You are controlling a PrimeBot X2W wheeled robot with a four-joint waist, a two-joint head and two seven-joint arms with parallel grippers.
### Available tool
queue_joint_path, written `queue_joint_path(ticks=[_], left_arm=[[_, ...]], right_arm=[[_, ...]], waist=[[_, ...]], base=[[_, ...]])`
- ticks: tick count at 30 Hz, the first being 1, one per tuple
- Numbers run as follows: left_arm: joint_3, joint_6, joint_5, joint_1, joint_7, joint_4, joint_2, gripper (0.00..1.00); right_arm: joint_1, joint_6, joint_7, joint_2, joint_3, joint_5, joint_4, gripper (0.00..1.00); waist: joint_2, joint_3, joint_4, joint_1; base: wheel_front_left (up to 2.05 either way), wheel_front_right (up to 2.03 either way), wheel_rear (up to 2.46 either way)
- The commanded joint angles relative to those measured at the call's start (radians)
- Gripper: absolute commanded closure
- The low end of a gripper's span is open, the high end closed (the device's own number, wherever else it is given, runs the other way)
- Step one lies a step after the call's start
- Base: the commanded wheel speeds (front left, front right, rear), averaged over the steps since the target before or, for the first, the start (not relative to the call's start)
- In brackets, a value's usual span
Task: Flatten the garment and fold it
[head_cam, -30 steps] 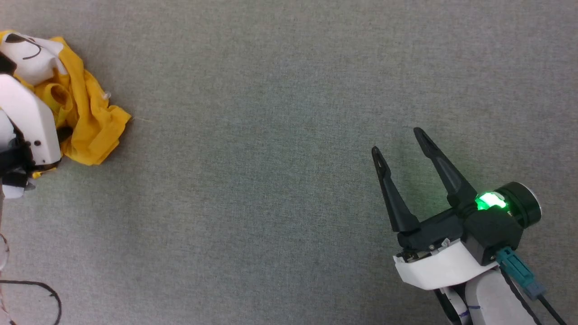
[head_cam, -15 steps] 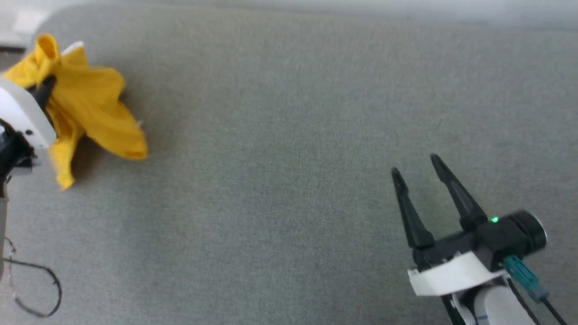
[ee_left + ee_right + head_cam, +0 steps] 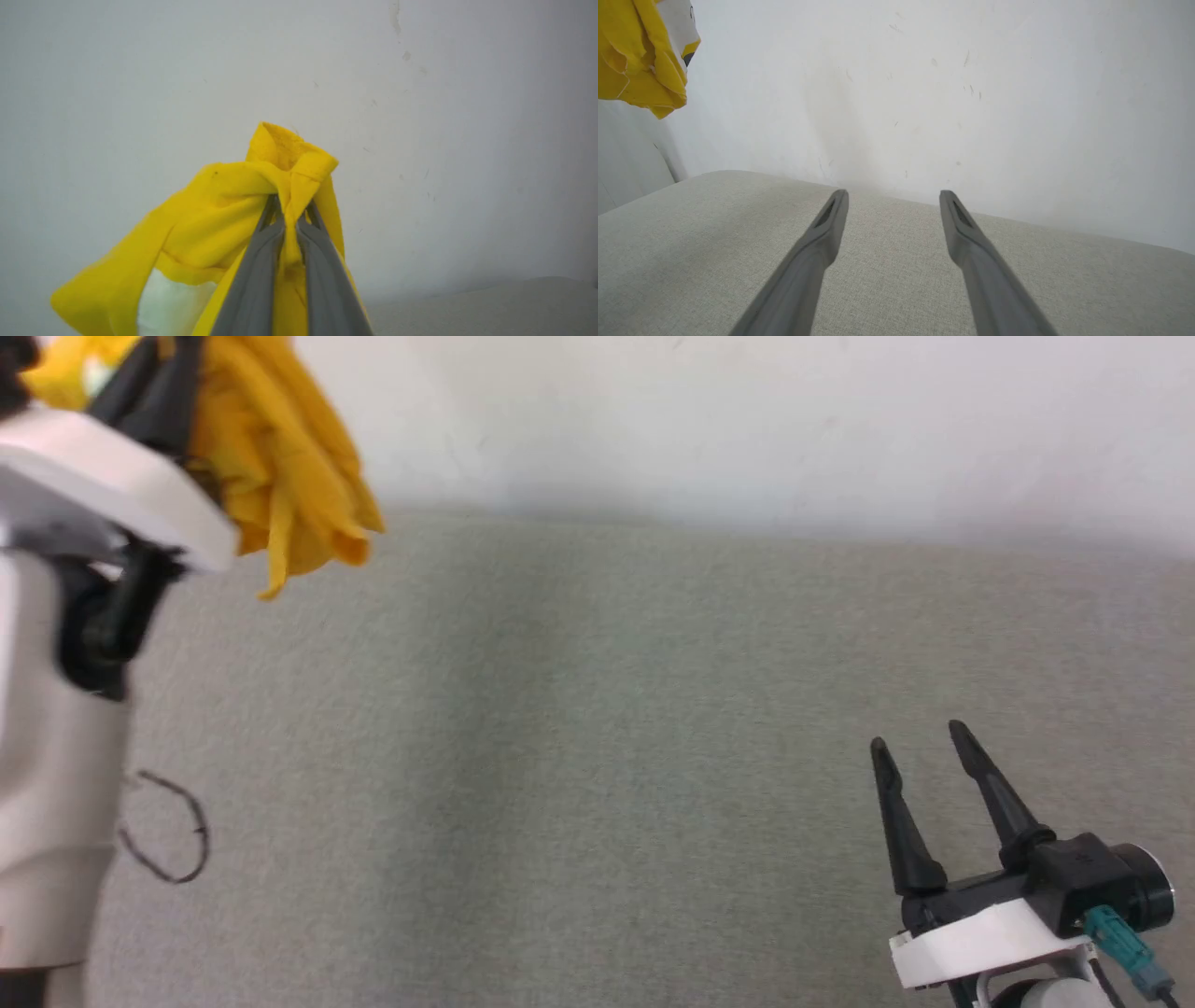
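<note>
Your left pincer (image 3: 289, 210) is gripping the garment (image 3: 224, 219), its 2 fingers pinching shut on a bunched fold of yellow cloth beside a hemmed edge. The garment is hanging crumpled from that grip, clear of the table (image 3: 560, 756), at the head view's top left, and a white patch of print is showing among the folds. Your right pincer (image 3: 918, 737) is hovering over the table at the lower right, well apart from the garment, its 2 fingers standing wide open and empty. A pale wall (image 3: 747, 420) is rising behind the table. A thin dark cable loop (image 3: 168, 831) is showing beside your left arm.
</note>
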Motion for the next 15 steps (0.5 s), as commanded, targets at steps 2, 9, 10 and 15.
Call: queue_joint_path(ticks=[2,9,10,15], left_arm=[[-0.023,0.011,0.003,-0.011,-0.023,-0.057,-0.057,1.0],[-0.115,0.039,0.016,0.028,-0.056,-0.152,-0.194,1.0],[-0.134,0.044,0.016,0.044,-0.062,-0.154,-0.22,1.0],[-0.192,0.051,-0.018,0.162,-0.122,-0.095,-0.33,1.0]], right_arm=[[0.01,-0.002,-0.004,0.002,-0.015,0.012,-0.005,0.0],[-0.005,-0.002,0.004,0.002,-0.025,0.01,-0.017,0.0],[-0.008,-0.002,0.006,0.002,-0.026,0.01,-0.02,0.0],[-0.014,-0.002,0.014,0.002,-0.023,0.017,-0.026,0.0]], waist=[[-0.0001,-0.052,-0.076,0.0003],[-0.0001,-0.03,-0.165,0.0003],[-0.0001,-0.024,-0.182,0.0003],[-0.0001,0.01,-0.258,0.0003]], base=[[0.0,0.0,0.0],[0.0,0.0,0.0],[0.0,0.0,0.0],[0.0,0.0,0.0]])
